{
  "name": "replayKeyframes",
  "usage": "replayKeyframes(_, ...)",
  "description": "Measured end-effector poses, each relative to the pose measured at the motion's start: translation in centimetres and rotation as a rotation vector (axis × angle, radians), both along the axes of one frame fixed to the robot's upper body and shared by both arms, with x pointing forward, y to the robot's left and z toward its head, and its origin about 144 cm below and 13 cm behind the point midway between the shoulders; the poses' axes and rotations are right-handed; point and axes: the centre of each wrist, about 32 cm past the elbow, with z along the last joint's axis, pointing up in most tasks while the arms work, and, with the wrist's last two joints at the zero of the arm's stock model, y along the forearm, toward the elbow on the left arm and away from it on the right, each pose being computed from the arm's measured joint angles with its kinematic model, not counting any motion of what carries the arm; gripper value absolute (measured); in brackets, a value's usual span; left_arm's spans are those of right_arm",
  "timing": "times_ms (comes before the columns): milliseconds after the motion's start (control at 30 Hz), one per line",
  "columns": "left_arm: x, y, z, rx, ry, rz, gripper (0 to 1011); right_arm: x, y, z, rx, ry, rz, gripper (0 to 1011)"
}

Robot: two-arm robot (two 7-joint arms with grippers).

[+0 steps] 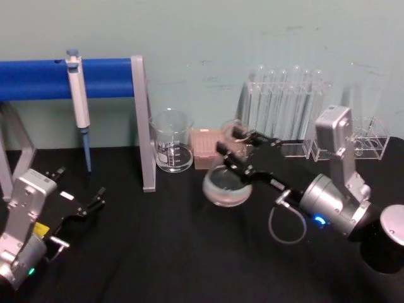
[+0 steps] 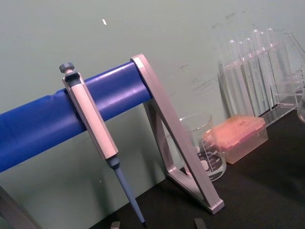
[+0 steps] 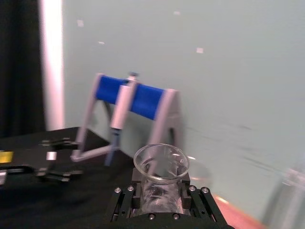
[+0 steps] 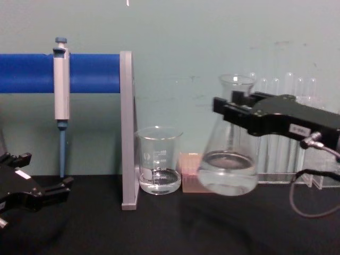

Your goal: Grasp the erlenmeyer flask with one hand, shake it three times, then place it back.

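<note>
- The right gripper (image 1: 235, 145) is clamped on the narrow neck of the flask (image 1: 226, 183), one finger on each side just under the flared lip; the right wrist view shows the glass mouth (image 3: 161, 164) standing up between the two fingers
- So the flask lies straight ahead of this gripper, already inside its grasp, and there is no reach left to make
- In the chest view the flask (image 4: 228, 159) hangs with its wide base down and its neck up, so its long axis is close to upright with a slight lean; a little clear liquid sits in the bottom
- Its base looks lifted well clear of the black table (image 1: 177, 252), in front of the pink box (image 1: 206, 148) and the rack of test tubes (image 1: 284, 104), with the beaker (image 1: 171, 142) near on the left
- The coming shake should run along or across that upright axis in the free space above the table, and putting it back means going straight down, base first
- The left gripper (image 1: 79, 189) rests low at the left edge of the table with its fingers spread and nothing in them, well apart from the flask; the right arm is plainly the one doing the work
</note>
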Motion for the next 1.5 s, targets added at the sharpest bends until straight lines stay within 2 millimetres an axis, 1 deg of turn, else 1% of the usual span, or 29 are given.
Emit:
replayKeyframes(367,0.0,0.0,0.0,0.0,0.0,0.0,1001,-0.1,-3.1,0.0,-0.011,0.005,-0.227,458)
replayKeyframes(667,0.0,0.0,0.0,0.0,0.0,0.0,1001,-0.4,-4.7,0.0,-0.02,0.016,-0.345,458)
replayKeyframes(1067,0.0,0.0,0.0,0.0,0.0,0.0,1001,-0.4,-5.1,0.0,-0.02,0.019,-0.382,458)
replayKeyframes(1500,0.0,0.0,0.0,0.0,0.0,0.0,1001,-0.1,-4.4,0.0,-0.017,0.028,-0.314,458)
